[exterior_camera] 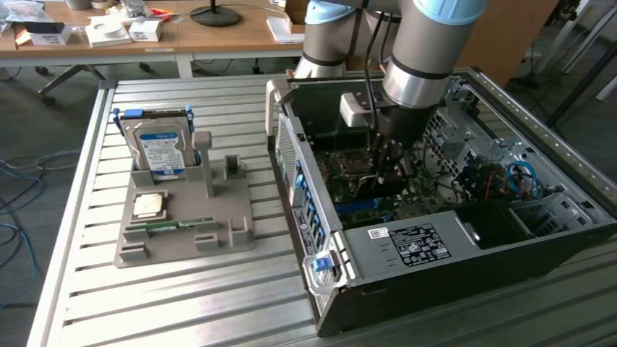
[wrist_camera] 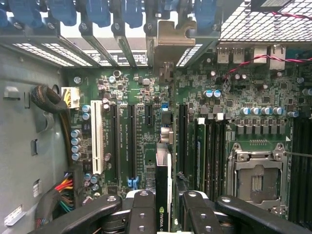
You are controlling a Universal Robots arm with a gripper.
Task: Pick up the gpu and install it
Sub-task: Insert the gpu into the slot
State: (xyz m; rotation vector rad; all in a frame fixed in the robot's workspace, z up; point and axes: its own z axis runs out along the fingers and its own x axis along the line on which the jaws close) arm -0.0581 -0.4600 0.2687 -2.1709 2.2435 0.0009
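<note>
My gripper reaches down into the open computer case, just above the motherboard. In the wrist view its two black fingers are shut on the gpu, which I see edge-on as a thin dark card with a green logo near the grip. The card's pale metal end bracket stands at the case's rear slot openings. The card hangs over the motherboard, lined up along the dark expansion slots. Whether its lower edge touches a slot I cannot tell.
A white slot and bundled cables lie beside the dark slots, and the CPU socket is on the other side. On the exterior view's left, a grey fixture holds a hard drive, a CPU and a RAM stick.
</note>
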